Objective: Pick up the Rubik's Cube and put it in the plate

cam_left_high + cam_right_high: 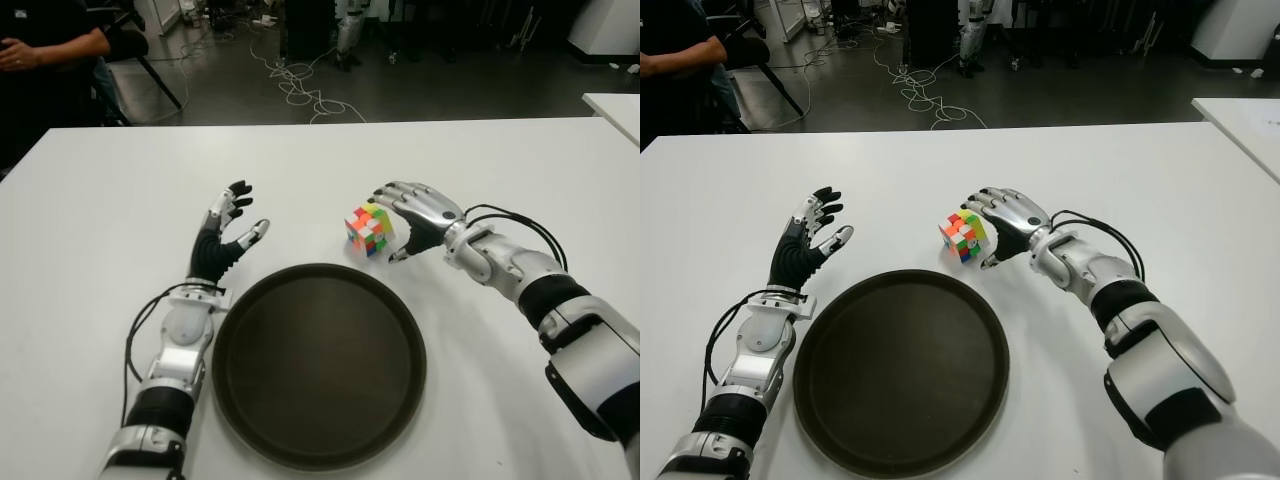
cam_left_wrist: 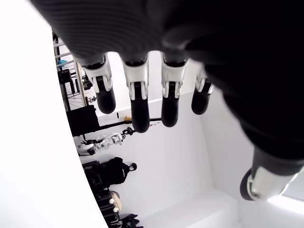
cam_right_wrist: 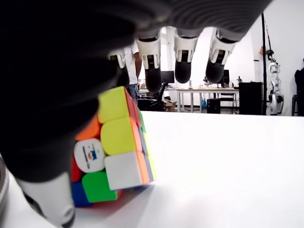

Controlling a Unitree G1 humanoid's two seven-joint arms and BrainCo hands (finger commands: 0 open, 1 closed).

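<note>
The Rubik's Cube (image 1: 369, 229) stands on the white table (image 1: 120, 220) just beyond the far right rim of the dark round plate (image 1: 320, 370), which holds nothing. My right hand (image 1: 392, 226) is right beside the cube, on its right. The fingers (image 3: 183, 66) reach past the far right side of the Rubik's Cube (image 3: 114, 147) without closing on it. The thumb sits low against its near side. My left hand (image 1: 232, 225) is held up open, fingers spread, left of the plate's far edge.
A person in a dark top (image 1: 45, 50) is past the table's far left corner. Cables (image 1: 305, 90) lie on the floor behind the table. A second white table's corner (image 1: 615, 105) shows at the far right.
</note>
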